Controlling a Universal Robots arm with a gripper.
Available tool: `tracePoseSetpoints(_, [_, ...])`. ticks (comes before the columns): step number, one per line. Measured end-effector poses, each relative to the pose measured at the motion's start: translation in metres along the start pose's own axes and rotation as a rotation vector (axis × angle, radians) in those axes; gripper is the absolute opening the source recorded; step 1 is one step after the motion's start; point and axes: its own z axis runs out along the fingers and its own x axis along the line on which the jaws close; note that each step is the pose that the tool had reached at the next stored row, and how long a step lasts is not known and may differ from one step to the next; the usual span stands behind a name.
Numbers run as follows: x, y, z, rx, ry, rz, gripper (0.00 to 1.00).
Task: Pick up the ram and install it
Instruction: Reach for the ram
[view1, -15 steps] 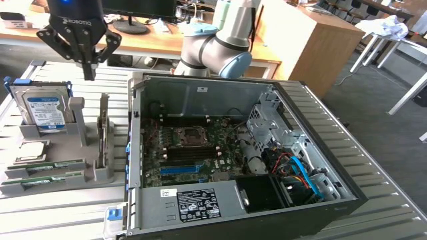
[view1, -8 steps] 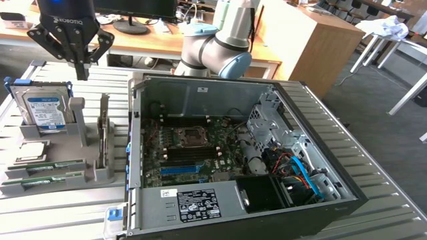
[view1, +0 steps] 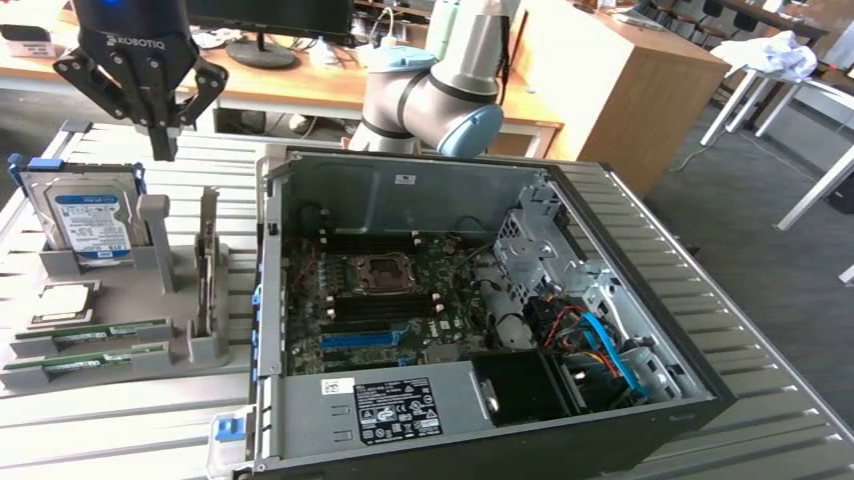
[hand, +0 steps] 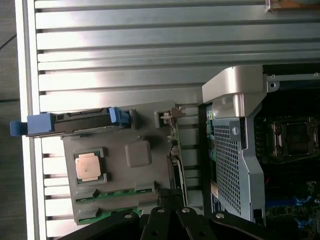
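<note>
Claw (view1: 163, 148): clenched, empty, raised above holder (view1: 203, 349).
Ram (view1: 96, 334): green stick lying in gray holder on table (view1: 134, 430), at the exterior view's left of open case (view1: 400, 190).
Contact: claw well apart from ram.

My bench: slatted metal table (view1: 134, 440). Open computer case (view1: 400, 190) lies on it, motherboard (view1: 441, 300) exposed, CPU socket (view1: 387, 272) near blue slot (view1: 358, 339). Blue cables (view1: 601, 345) toward exterior view's right inside case. Grey holder (view1: 203, 348) beside case, hard drive (view1: 94, 215) upright in it, CPU chip (hand: 90, 166) flat on its base.
</note>
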Motion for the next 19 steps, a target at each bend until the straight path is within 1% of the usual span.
tracePoseSetpoints(19, [-0.0006,-0.0061,-0.0002,0.0,0.0,0.0,0.1])
